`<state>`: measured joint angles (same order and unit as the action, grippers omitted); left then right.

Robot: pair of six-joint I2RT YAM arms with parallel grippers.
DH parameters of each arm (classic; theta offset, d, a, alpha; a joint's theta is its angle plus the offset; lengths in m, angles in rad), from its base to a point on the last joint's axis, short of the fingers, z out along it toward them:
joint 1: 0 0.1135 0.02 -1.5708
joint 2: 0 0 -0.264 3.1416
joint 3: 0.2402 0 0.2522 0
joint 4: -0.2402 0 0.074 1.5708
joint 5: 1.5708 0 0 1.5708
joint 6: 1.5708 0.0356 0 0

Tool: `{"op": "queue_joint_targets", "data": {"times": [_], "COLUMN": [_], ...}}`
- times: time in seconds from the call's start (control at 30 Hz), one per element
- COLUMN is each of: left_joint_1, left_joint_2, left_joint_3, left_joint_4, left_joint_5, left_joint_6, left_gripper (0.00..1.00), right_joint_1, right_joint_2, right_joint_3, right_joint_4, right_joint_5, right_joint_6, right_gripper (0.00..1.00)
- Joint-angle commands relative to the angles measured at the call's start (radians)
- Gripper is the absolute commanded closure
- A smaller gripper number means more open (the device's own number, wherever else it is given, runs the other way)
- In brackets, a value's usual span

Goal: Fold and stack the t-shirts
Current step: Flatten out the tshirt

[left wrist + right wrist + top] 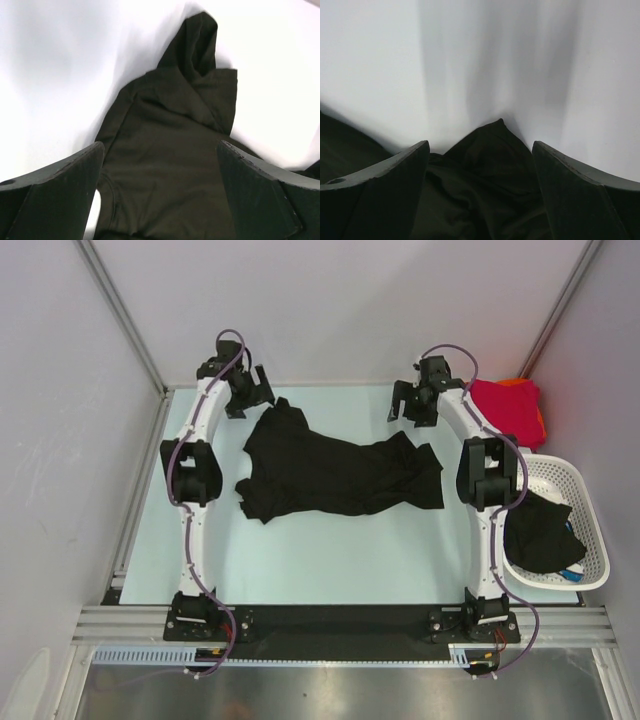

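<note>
Pale table [330,560]: black t-shirt [330,475] spans from spread left claw [255,395] to spread right claw [405,403].

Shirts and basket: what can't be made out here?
- Orange t-shirt, top view: nearly all under the red t-shirt.
- Basket, top view: black cloth and the right arm hide its contents.
- Black t-shirt on the table, wrist views: cut off by frame edges and the fingers.
</note>
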<state>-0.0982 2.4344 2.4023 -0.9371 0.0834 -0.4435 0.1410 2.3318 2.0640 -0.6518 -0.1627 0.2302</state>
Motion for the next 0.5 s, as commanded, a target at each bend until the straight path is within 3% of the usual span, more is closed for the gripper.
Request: {"op": "queue_joint_targets", "data": {"times": [0.0, 0.47], "left_joint_1": [0.002, 0.011], "left_joint_2": [0.031, 0.032], "left_joint_3": [0.058, 0.046], "left_joint_4": [0.046, 0.046], "left_joint_5": [0.026, 0.036], "left_joint_6": [-0.001, -0.001], "left_gripper": [0.0, 0.0], "right_joint_1": [0.003, 0.012], "right_joint_2": [0.049, 0.12], "right_joint_3": [0.097, 0.163], "right_joint_4": [-0.071, -0.2], "right_joint_5": [-0.05, 0.005], "right_joint_6": [0.021, 0.037], "right_gripper": [0.11, 0.19]}}
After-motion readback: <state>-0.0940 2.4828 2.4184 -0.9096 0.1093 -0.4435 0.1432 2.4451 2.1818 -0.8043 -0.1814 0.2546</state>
